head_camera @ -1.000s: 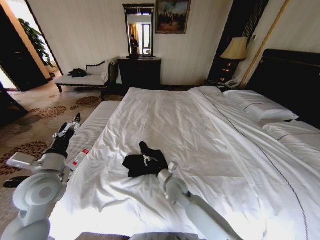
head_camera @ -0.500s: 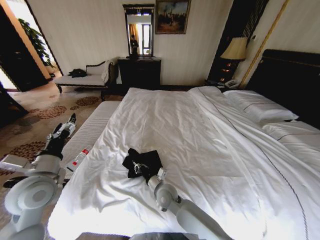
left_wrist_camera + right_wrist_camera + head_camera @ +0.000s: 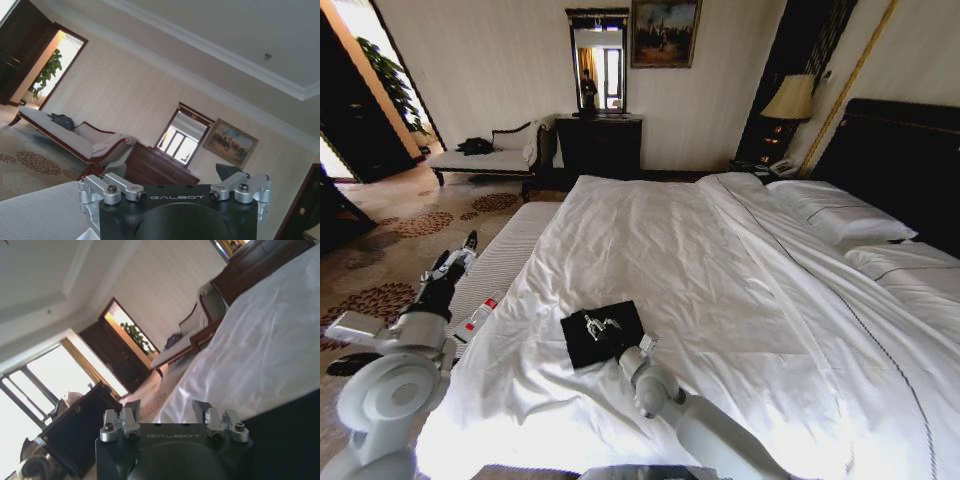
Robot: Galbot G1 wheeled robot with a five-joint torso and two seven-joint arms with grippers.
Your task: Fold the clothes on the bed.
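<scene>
On the near part of the large white-sheeted bed [image 3: 720,260], the black soft T-shirt [image 3: 603,333] is lying folded into a compact rectangle; the right gripper [image 3: 634,345], spread and empty, is hovering over the T-shirt, so folding is looking nearly complete, while the left gripper [image 3: 460,251], also spread, is idling beyond the bed's left side

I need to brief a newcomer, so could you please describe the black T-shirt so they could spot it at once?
Start at the big white bed. On its near left part lies the black T-shirt, folded into a small rectangle with no print showing, just under the right pincer. It is the lone dark item on the sheets.
</scene>
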